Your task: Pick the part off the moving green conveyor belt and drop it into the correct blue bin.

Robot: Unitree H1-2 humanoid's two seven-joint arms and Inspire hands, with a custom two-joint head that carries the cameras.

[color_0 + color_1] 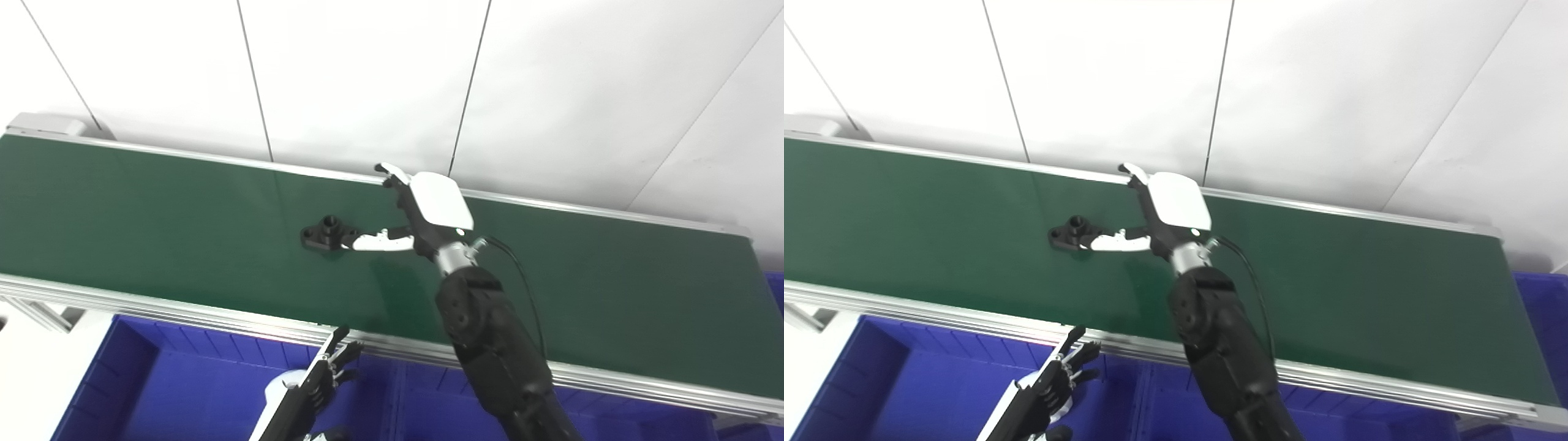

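1. The small black flanged metal part (329,232) lies flat on the green conveyor belt (153,208), near its middle.
2. The right hand (422,211) is extended over the belt; its fingers (392,173) are spread and its white thumb tip touches the part's edge.
3. The left hand (324,373) hovers over the blue plastic bin (177,380), fingers spread, holding nothing.

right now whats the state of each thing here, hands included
right hand: open, out over the belt, thumb tip at the part, nothing held
left hand: open, fingers apart, low over the bin, holding nothing
black part: lying flat on the belt, not lifted
green conveyor belt: carrying only that one part
blue bin: open-topped, a white part seen inside
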